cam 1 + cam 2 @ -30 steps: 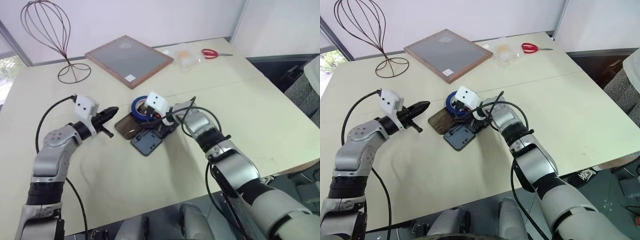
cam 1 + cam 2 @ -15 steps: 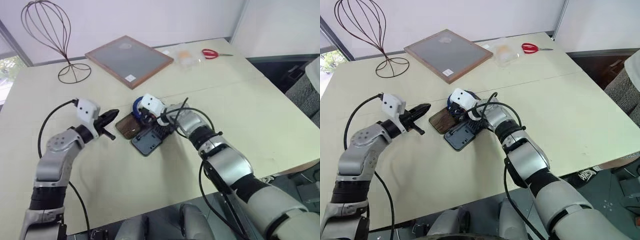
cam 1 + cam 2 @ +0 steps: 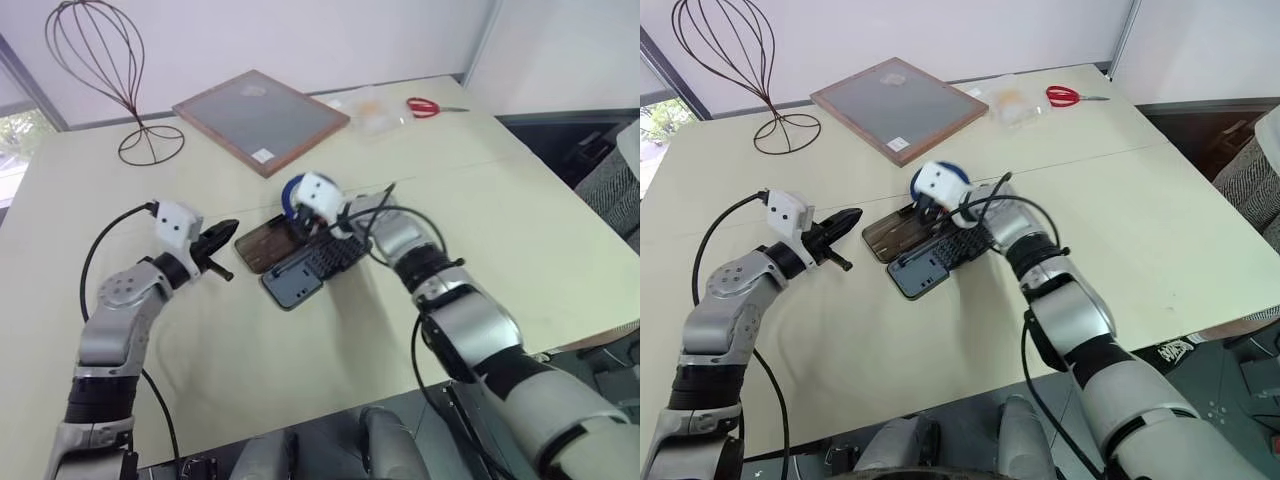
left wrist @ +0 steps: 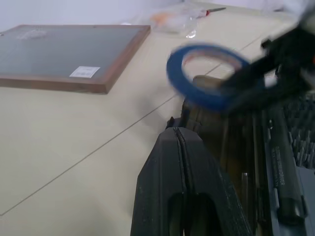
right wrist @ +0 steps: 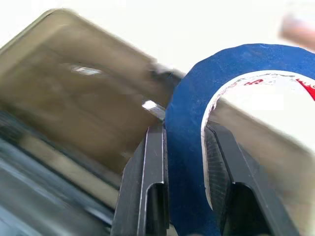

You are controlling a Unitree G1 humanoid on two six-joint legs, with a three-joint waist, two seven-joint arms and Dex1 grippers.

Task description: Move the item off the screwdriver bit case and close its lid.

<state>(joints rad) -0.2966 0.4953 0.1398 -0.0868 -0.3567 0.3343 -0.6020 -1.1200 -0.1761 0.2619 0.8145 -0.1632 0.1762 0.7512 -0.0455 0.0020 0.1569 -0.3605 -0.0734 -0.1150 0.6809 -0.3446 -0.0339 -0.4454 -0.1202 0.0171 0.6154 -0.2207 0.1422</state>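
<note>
While the right hand [image 3: 296,205] pinches the tape [image 3: 292,190] above the case [image 3: 305,265], the lid [image 3: 262,243] lies open at the case's 10 o'clock on the desk [image 3: 520,220]. From the left wrist, the left hand [image 4: 178,142] is pressed together, empty. From the right wrist, two fingers [image 5: 150,162] clamp the tape's wall.

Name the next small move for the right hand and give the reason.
Probably carry the blue tape roll sideways, clear of the screwdriver bit case, and set it on the bare table. The right hand has the roll's wall clamped between its fingers and held above the case, whose brown lid lies open flat. The lid can be closed only afterwards.
</note>
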